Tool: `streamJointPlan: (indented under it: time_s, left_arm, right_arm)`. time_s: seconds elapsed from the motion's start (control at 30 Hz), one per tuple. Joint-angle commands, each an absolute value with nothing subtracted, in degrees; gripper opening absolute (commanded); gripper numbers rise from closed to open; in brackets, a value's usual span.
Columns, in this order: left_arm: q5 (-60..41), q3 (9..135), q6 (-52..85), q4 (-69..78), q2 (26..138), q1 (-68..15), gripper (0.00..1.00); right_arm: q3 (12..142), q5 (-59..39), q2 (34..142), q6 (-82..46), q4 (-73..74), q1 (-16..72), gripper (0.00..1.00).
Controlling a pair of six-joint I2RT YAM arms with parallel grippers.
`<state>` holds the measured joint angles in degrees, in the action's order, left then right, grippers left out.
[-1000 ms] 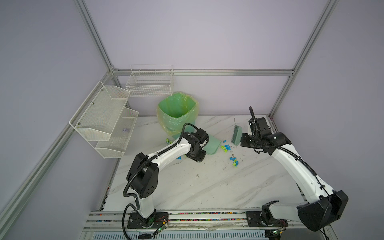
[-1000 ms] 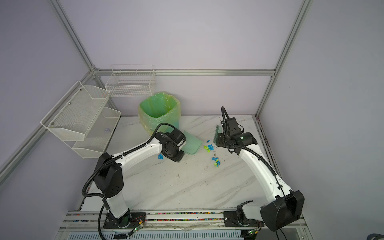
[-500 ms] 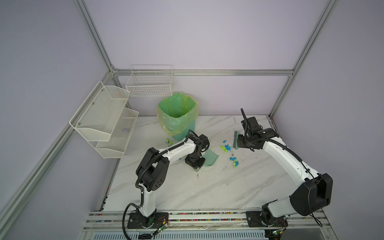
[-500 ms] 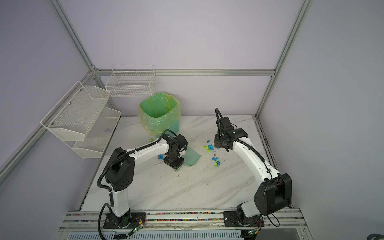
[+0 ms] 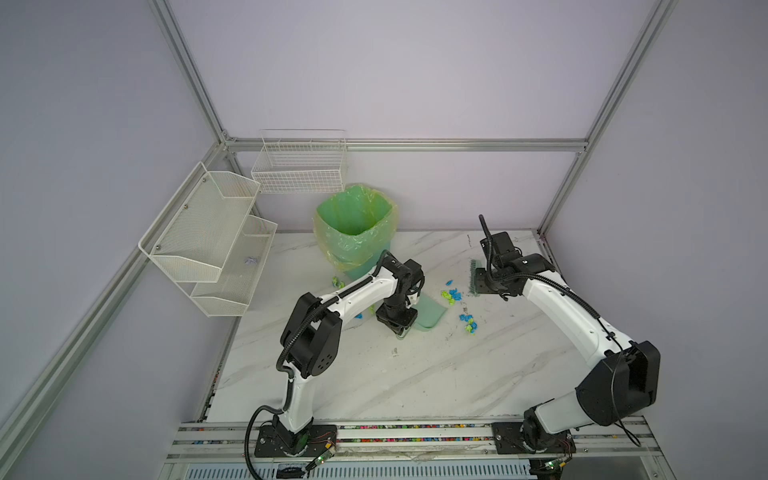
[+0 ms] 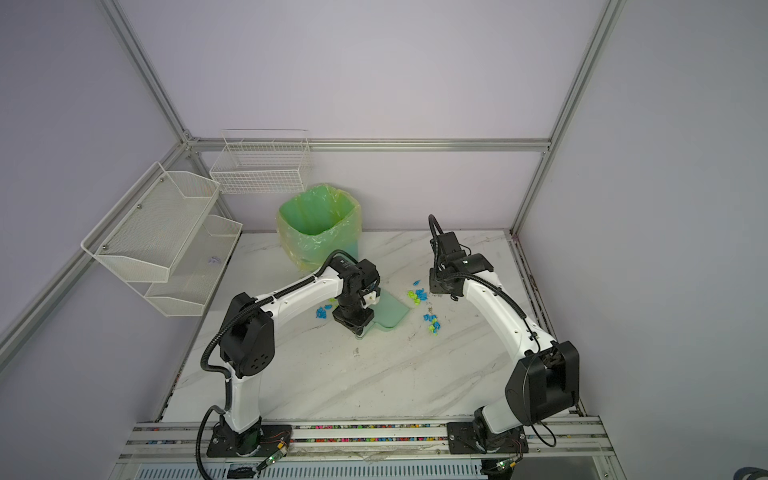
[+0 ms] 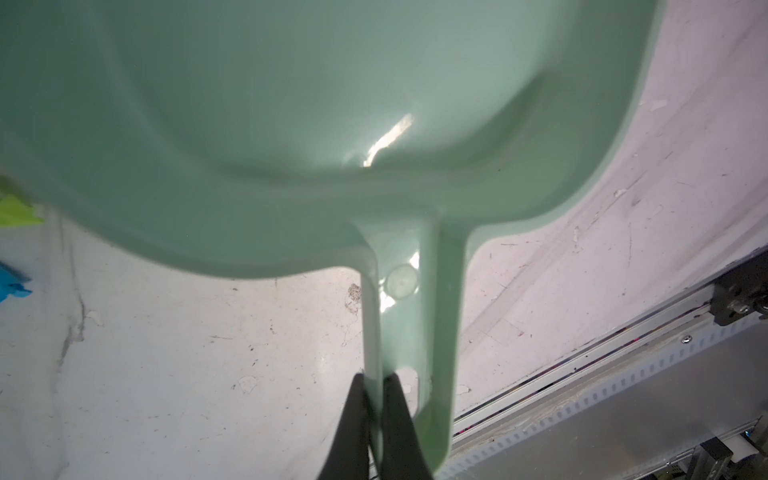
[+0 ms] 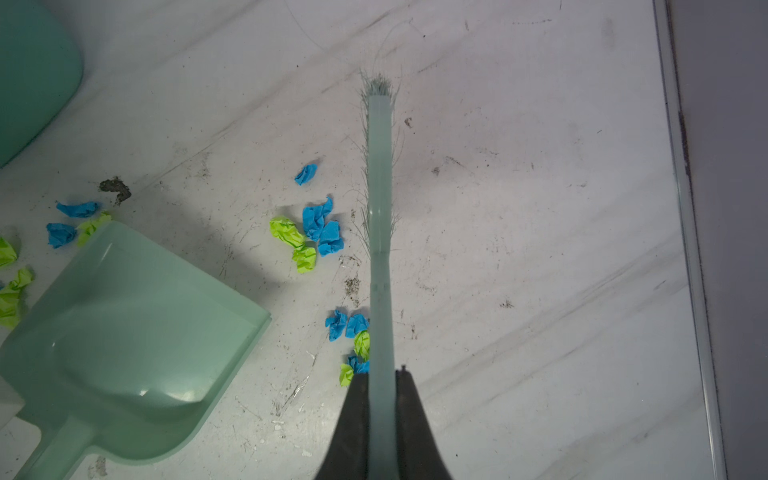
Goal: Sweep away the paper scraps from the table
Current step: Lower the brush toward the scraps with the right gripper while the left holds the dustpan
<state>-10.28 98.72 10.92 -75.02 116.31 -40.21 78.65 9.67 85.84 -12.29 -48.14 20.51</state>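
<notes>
- The right gripper point(image 8: 381, 374) is clamped narrow on the handle of the brush point(image 8: 380, 187). The brush's long axis runs straight out from the jaws, and its bristles are still above the worktop point(image 8: 540, 216).
- The left gripper point(image 7: 374, 380) is pinched tight on one side wall of the handle of the dustpan point(image 7: 374, 104). The pan is held a little above the worktop with its open lip turned toward the brush.
- The paper scraps point(image 8: 318, 232) lie between brush and lip, all on the pan side of the brush. In the right wrist view one clump sits just beside the bristles; another lies just beside the bare handle, close to the jaws.
- The coming move looks like a broadside push by the right arm — the nearer one — across the brush's long axis toward the lip. The clump by the handle sits past the bristles, so it may be missed.
- The right wrist view shows the inside of the pan bare, and more scraps beside the pan's far wall.
- Both top views show further scraps behind the left arm, toward the green-lined bin point(image 5: 349, 249) — out of the brush's present path.
- Only the left wrist view shows how slim that pinch on the handle wall is.
</notes>
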Motion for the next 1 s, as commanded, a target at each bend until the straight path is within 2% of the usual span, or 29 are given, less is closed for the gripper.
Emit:
streamJointPlan:
  time_s: [0.0, 0.7, 0.97]
  left_arm:
    - [-11.37, 104.71, 10.49, -76.87, 116.84, -40.36, 0.0]
    - [-12.75, 110.12, 10.2, -77.96, 122.76, -39.99, 0.0]
    - [-14.34, 110.33, 10.02, -76.84, 123.34, -39.14, 0.0]
  right_arm:
    - [80.0, 10.72, 86.22, -10.85, -46.86, 20.22, 0.0]
    - [82.87, 11.78, 92.42, -5.99, -45.36, 20.25, 0.0]
    - [80.56, 1.62, 90.97, -3.55, -42.85, 20.52, 0.0]
